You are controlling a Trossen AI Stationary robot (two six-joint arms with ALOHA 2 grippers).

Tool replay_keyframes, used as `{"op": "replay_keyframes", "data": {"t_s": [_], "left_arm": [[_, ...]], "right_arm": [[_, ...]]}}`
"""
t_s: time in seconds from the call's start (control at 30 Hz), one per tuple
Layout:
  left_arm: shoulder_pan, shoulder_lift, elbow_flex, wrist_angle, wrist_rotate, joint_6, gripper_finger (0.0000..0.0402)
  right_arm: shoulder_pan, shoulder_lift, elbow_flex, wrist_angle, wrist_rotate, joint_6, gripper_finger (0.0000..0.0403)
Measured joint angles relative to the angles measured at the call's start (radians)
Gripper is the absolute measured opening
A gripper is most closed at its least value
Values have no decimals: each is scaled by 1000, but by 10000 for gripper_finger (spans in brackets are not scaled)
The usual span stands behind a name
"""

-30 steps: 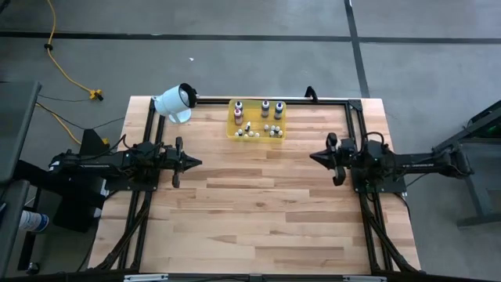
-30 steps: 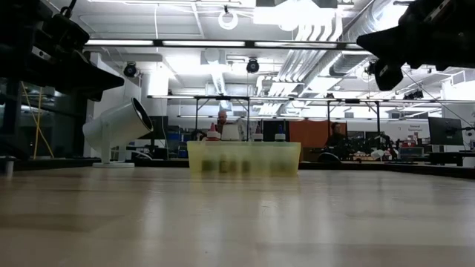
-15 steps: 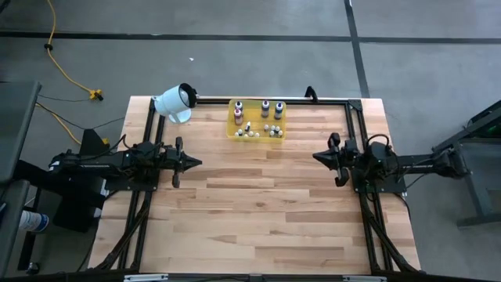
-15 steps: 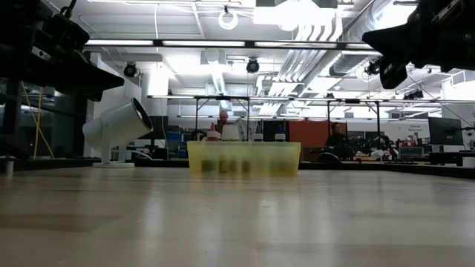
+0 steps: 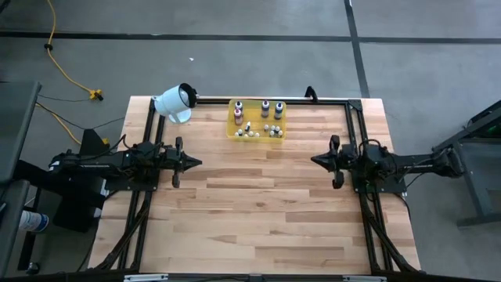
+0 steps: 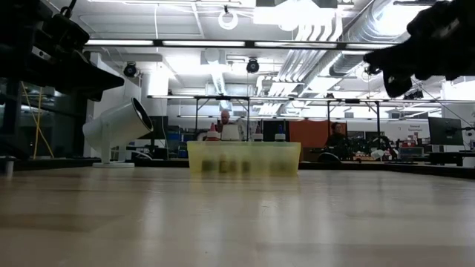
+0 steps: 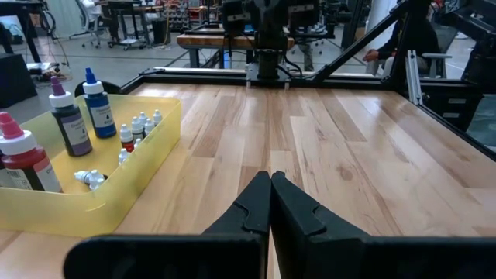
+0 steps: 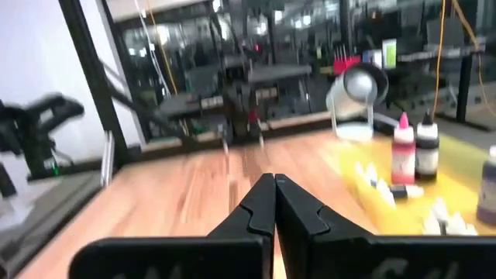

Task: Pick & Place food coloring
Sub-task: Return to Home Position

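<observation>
Now every one of the food coloring bottles (image 5: 271, 129) is inside the yellow tray (image 5: 229, 117), and none stands on the bare table (image 5: 258, 211) around it. Seen from the left wrist, three taller bottles stand upright at one end of the tray (image 7: 116, 194): a red one with a pink cap (image 7: 19, 159), a dark purple one (image 7: 68, 124) and a blue one (image 7: 97, 105). The small whitish droppers (image 7: 139, 128) are grouped next to them, mostly upright, with at least one lying on the tray floor. A white cylinder (image 5: 174, 102) stands just beside the tray, on the left arm's side.

Neither arm is near the tray. The left gripper (image 5: 200, 163) hangs above the table well apart from the tray on one side. Its fingers (image 7: 256, 203) are pressed together with nothing between them. The right gripper (image 5: 311, 160) is well apart from the tray on the opposite side and points toward the left one. Its fingers (image 8: 260, 203) are likewise closed against each other and hold nothing. From table height the tray (image 6: 243, 157) rests flat, with the cylinder (image 6: 119, 124) tilted beside it.
</observation>
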Motion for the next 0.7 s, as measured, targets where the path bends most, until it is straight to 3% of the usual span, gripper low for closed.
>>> {"op": "replay_keyframes", "data": {"t_s": [0.27, 0.7], "left_arm": [[0, 0, 0, 0, 0, 0, 0], [0, 0, 0, 0, 0, 0, 0]], "right_arm": [[0, -58, 0, -264, -30, -1, 0], [0, -11, 0, -287, -59, -17, 0]]}}
